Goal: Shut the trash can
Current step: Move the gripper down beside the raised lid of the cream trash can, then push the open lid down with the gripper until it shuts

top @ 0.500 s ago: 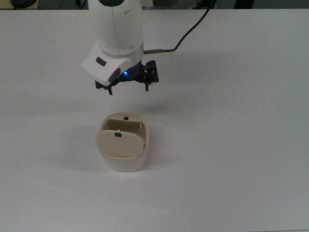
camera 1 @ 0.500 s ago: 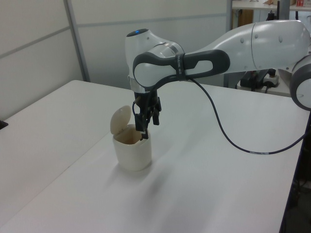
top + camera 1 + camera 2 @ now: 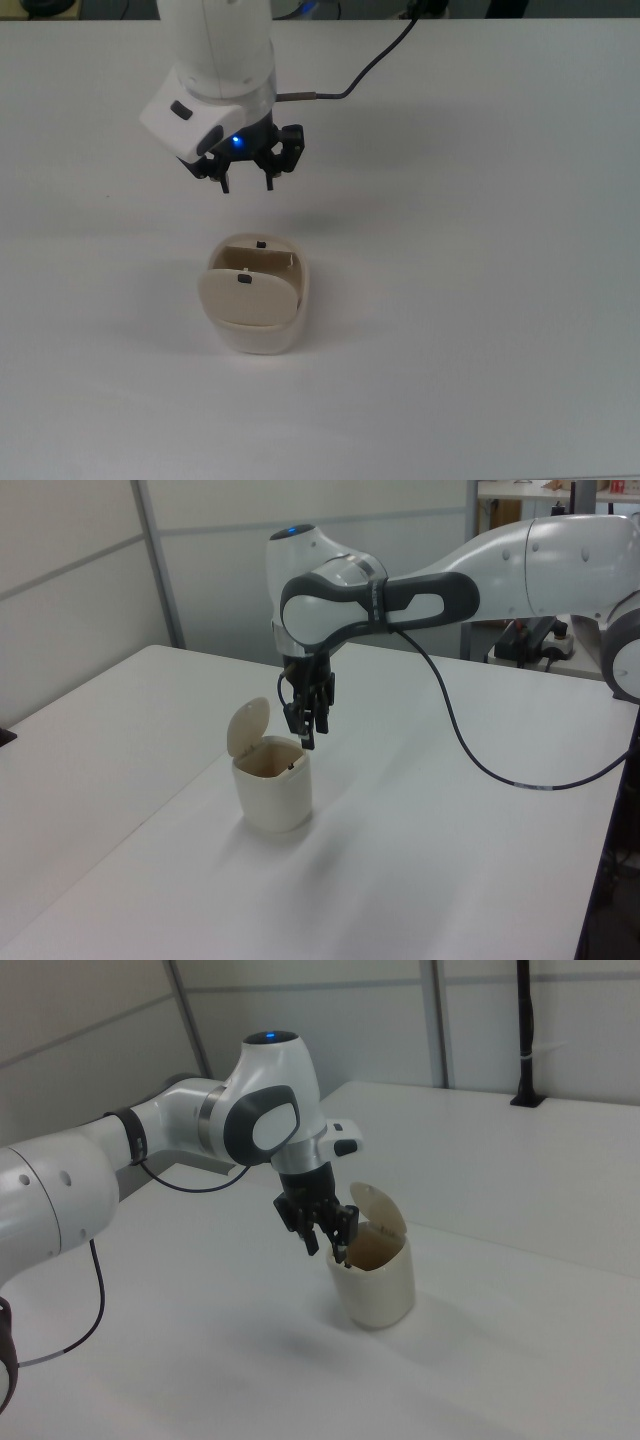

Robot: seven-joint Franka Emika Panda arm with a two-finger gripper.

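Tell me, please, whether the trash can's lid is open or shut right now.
Open: the beige flap lid stands up from the trash can, leaving its mouth uncovered.

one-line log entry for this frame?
gripper: open, empty, above table | trash can: upright | lid: raised, open | contact: none | task: not done

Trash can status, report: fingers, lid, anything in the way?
Gripper empty, fingers apart, above the table, clear of the trash can. Lid standing open, not yet closed. Nothing in the way.
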